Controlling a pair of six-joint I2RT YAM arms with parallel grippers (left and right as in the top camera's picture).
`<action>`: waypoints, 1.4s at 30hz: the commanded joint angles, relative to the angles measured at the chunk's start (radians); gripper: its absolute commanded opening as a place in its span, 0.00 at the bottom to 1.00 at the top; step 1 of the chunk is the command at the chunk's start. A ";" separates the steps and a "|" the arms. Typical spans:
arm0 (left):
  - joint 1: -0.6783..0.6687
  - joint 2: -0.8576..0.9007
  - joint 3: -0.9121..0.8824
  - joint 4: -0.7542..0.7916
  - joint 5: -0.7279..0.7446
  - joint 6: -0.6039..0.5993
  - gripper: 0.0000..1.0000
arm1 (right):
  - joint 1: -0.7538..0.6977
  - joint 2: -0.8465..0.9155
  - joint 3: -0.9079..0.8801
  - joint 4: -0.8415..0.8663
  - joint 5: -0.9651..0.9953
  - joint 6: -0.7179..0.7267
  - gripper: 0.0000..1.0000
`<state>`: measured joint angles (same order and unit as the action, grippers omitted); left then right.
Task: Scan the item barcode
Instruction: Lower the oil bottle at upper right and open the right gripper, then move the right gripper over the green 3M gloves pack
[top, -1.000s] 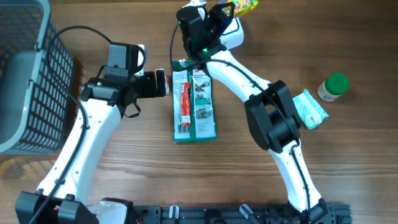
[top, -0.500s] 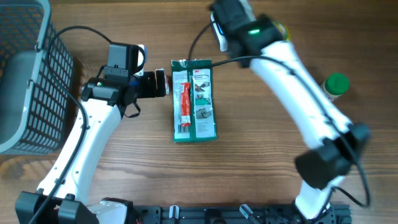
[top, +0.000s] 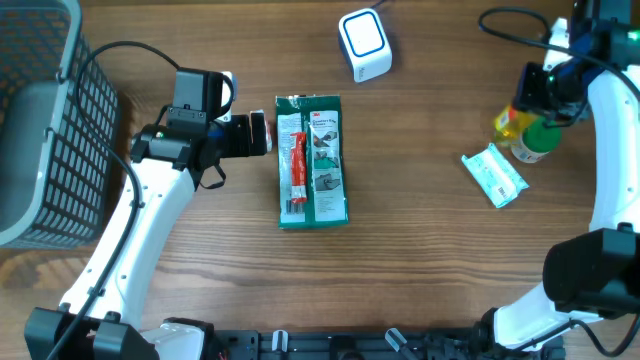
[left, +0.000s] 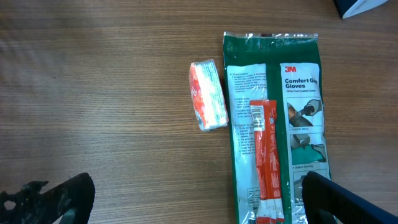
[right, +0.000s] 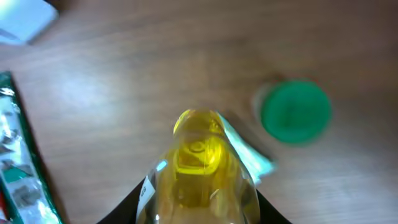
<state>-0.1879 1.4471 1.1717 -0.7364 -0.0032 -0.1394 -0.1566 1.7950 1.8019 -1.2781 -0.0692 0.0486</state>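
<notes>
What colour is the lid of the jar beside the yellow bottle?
Green: the lid shows best in the right wrist view.

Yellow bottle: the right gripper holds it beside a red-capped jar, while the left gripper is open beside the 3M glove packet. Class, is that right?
Not quite: the jar's cap is green, not red, as the right wrist view shows. Otherwise yes: the right gripper holds the yellow bottle beside it, and the left gripper is open beside the 3M glove packet.

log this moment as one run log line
left hand: open, beside glove pack | right hand: shut on yellow bottle, by green-lidded jar | scanner: apart from bottle
</notes>
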 joint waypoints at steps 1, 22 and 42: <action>0.002 -0.005 0.010 0.002 -0.010 0.004 1.00 | 0.008 -0.007 -0.079 0.103 -0.025 -0.019 0.12; 0.002 -0.005 0.010 0.003 -0.010 0.004 1.00 | 0.008 -0.015 -0.380 0.519 0.129 -0.019 1.00; 0.002 -0.005 0.010 0.003 -0.010 0.004 1.00 | 0.359 -0.215 -0.421 0.327 -0.351 0.145 0.43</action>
<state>-0.1879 1.4471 1.1717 -0.7364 -0.0032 -0.1394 0.1349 1.5593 1.4784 -1.0157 -0.3664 0.1349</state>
